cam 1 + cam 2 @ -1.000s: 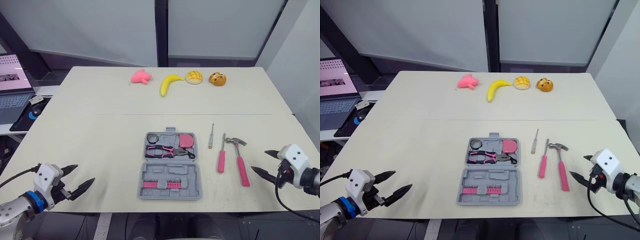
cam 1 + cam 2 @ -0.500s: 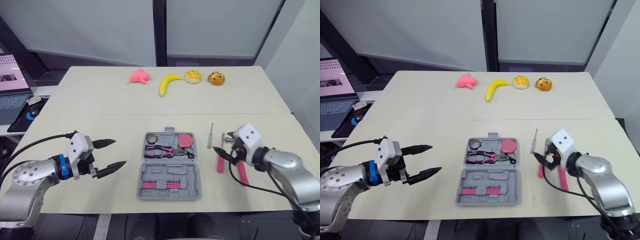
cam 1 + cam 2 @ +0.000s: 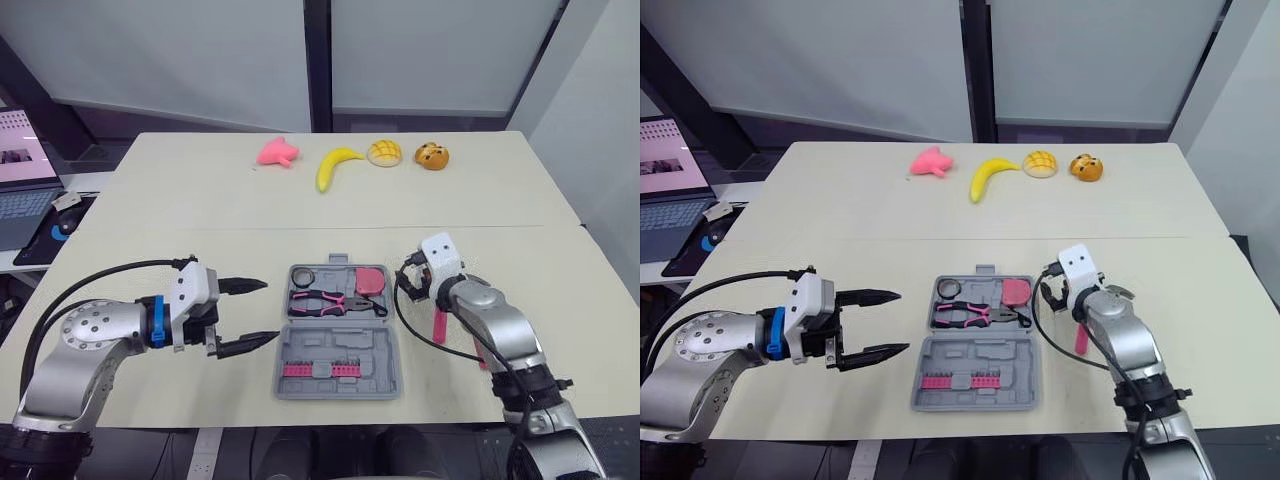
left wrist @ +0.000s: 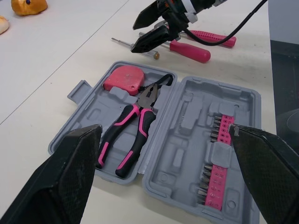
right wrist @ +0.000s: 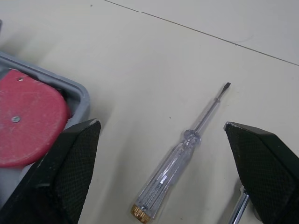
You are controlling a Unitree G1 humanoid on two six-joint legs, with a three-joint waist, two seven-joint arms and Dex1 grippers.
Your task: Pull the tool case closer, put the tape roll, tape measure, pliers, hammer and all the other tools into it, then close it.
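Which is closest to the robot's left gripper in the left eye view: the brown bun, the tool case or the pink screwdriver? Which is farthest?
From the left gripper:
1. The tool case, just right of it.
2. The pink screwdriver, past the case on the right.
3. The brown bun, at the table's far edge.

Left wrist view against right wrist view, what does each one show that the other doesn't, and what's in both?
Left wrist view: the pliers lying in the open tool case, the row of bits, the pink-handled hammer, a brown bun, and the open left gripper. Right wrist view: a bare metal shank beside the clear screwdriver. Both: the tape measure in a corner of the case, the clear screwdriver on the table outside it, and the open right gripper.
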